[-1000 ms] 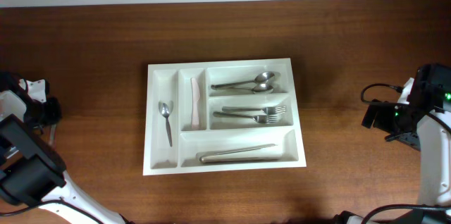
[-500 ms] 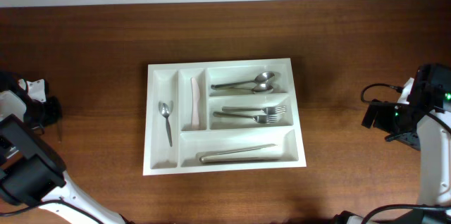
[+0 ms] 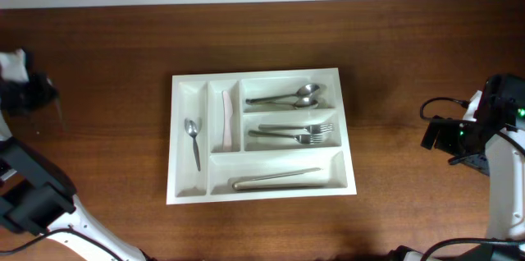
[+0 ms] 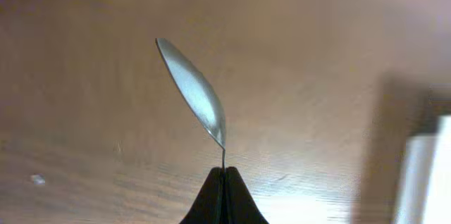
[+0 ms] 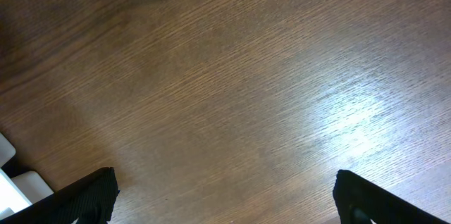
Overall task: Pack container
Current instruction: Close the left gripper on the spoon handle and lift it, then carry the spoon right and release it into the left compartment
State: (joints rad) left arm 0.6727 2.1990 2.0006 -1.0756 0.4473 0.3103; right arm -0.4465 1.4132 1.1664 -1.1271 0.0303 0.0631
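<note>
1. Tray lies flat in the middle of the table.
2. Its far-left narrow slot holds a small spoon, and the next slot holds a pale pink piece.
3. The wide slots hold, top to bottom, two spoons, two forks and a long metal piece.
4. Left pincer, near the table's left edge and well apart from the tray, is clamped on the thin handle of a spoon.
5. Right pincer stands wide apart above the wood at the right.
</note>
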